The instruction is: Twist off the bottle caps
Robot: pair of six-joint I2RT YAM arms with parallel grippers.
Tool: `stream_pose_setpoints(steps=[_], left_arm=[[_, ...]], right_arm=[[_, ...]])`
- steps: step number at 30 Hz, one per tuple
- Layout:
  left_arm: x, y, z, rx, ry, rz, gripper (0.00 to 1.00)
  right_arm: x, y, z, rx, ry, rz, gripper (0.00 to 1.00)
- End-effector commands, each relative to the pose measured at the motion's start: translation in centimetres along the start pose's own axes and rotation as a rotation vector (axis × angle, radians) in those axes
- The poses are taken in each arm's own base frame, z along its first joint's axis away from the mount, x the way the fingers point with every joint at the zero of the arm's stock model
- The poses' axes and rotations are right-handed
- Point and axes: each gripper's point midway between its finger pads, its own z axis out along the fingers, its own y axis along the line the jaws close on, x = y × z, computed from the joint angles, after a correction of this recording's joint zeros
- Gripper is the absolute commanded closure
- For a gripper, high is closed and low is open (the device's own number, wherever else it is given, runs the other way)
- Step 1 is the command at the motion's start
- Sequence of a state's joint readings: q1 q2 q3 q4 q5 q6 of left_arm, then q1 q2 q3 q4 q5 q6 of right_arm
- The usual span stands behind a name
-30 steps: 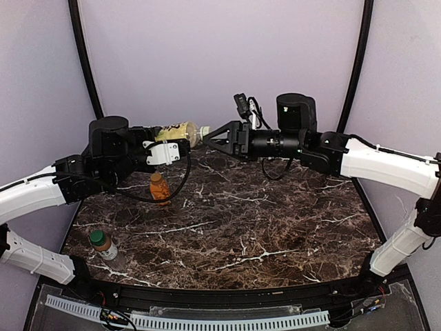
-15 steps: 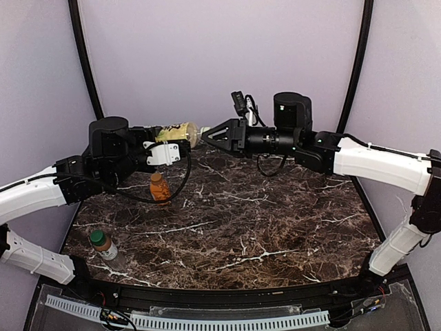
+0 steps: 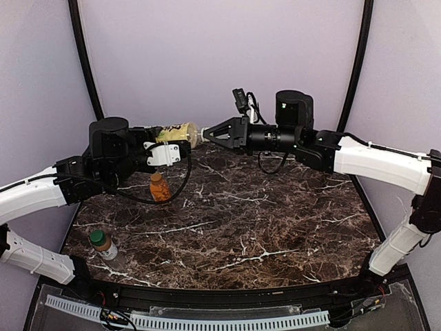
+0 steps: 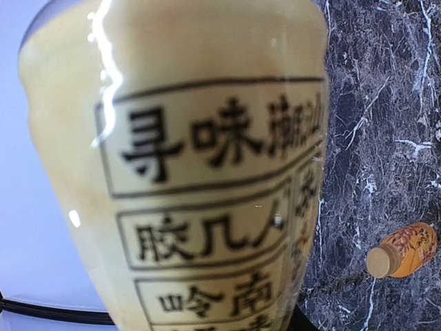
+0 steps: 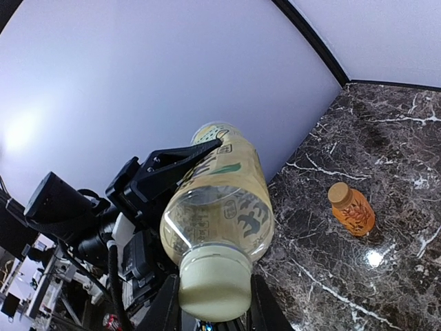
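Marble table (image 3: 275,227), far side: left gripper (image 3: 172,141) clamps yellow-labelled bottle (image 3: 176,130) horizontal, presenting its cap (image 5: 215,289) to right gripper (image 3: 204,135), whose fingers (image 5: 167,309) seemingly pinch it for twisting.

Held bottle: I see the tall clear plastic bottle with yellow label (image 3: 176,132) lying on its side in the air, above the back left part of the dark marble table (image 3: 275,221). The left gripper (image 3: 169,141) clamps it.
Its cap: the pale round plastic cap (image 5: 215,279) points to the right and sits between the fingers of the right gripper (image 3: 204,134), which touch it on both sides.
Orange bottle: the short rounded orange plastic bottle (image 3: 160,187) stands upright on the table, below the tall one and a little nearer to the arm bases.
Small bottle: the small clear plastic bottle with green cap (image 3: 103,245) stands at the near left corner, well apart from the other two.
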State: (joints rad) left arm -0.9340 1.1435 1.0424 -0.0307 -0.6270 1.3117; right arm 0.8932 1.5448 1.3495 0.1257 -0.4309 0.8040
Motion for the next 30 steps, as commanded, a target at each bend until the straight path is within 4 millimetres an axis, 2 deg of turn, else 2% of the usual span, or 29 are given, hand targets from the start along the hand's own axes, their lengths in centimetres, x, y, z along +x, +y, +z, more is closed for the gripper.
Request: stream_pose_setpoints(steps=[1,5,6,7,8,9,10,11,13,14,15,21,27,30], left_arm=[[0.0,0.4,-0.6,-0.02,-0.013,-0.012,0.74],[-0.3,-0.5,-0.9,0.044,-0.034,-0.026,0.74],[-0.4,-2.0,-1.0,0.113,-0.045,-0.024,0.74],[-0.5,-2.1,-1.2,0.138,-0.056,-0.031,0.74],[-0.6,-3.8,-1.6,0.22,-0.068,-0.03,0.75],[-0.8,-3.9,-1.9,0.248,-0.08,-0.04,0.75],[-0.9,-5.7,-2.5,0.338,-0.096,-0.036,0.75],[-1.1,-5.8,-2.9,0.367,-0.112,-0.045,0.75],[-1.1,-8.0,-4.2,0.504,-0.129,-0.034,0.76],[-1.7,-8.0,-4.8,0.536,-0.161,-0.055,0.76],[-1.5,-8.9,-5.3,0.589,-0.158,-0.043,0.77],[-2.4,-9.9,-7.6,0.74,-0.222,-0.068,0.78],[-2.4,-10.2,-8.0,0.766,-0.227,-0.06,0.78],[-2.4,-10.2,-8.0,0.766,-0.229,-0.061,0.78]], right_arm=[[-1.0,1.6,0.2,-0.064,-0.007,-0.056,0.99],[-0.3,3.0,0.1,-0.115,0.046,-0.204,1.0],[0.0,3.5,0.1,-0.114,0.063,-0.269,1.0],[0.4,3.9,0.1,-0.111,0.08,-0.356,1.0],[1.2,4.3,0.1,-0.106,0.111,-0.446,1.0],[2.3,4.7,0.1,-0.104,0.142,-0.545,1.0],[3.4,5.1,0.1,-0.109,0.169,-0.658,1.0],[4.8,5.6,0.1,-0.119,0.199,-0.767,1.0],[7.7,6.4,0.0,-0.136,0.241,-0.989,1.0],[8.6,6.3,-0.1,-0.128,0.252,-1.076,1.0],[9.2,6.2,-0.2,-0.121,0.263,-1.149,1.0],[10.2,5.6,-0.3,-0.046,0.316,-1.446,1.0],[11.6,3.7,0.0,0.048,0.426,-1.673,1.0],[11.6,3.5,0.2,0.076,0.438,-1.702,1.0]])
